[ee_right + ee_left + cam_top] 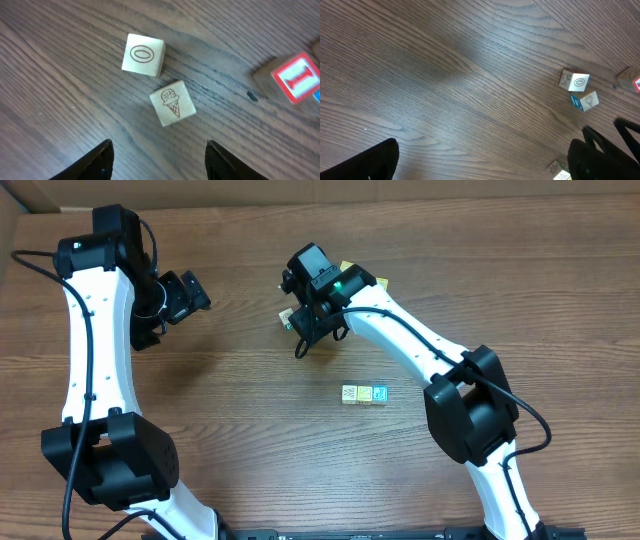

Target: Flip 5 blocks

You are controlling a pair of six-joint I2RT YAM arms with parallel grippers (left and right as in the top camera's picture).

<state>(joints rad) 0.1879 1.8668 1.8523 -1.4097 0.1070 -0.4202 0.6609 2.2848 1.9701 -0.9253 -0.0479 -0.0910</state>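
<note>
Jaws first: your right gripper (159, 161) has its fingers apart with nothing between them, hovering over bare wood just short of two of the blocks. The ice-cream-cone cube (173, 103) is the nearer one and sits skewed to the fingers. The oval cube (144, 55) is just past it, almost corner to corner, and I can't tell if they touch. The red-lettered cube (298, 76) off to the side isn't one of yours.

My read on handling: these are tiny wooden cubes, so they're light, stiff and smooth-faced. You won't crush one, but it'll probably skate or pivot out if you pinch it across corners. Square your wrist to the cone cube and take two opposite flat faces, picking the pair that keeps a finger off the oval cube.

Further out, the other three sit in a row of three cubes (363, 394), side by side and touching, well apart from both arms. Their faces are too small to read from overhead. I'd grab those across the row, since the middle one has neighbours on both sides.

Your left gripper (480, 165) is spread wide and empty over bare table (250, 400).
</note>
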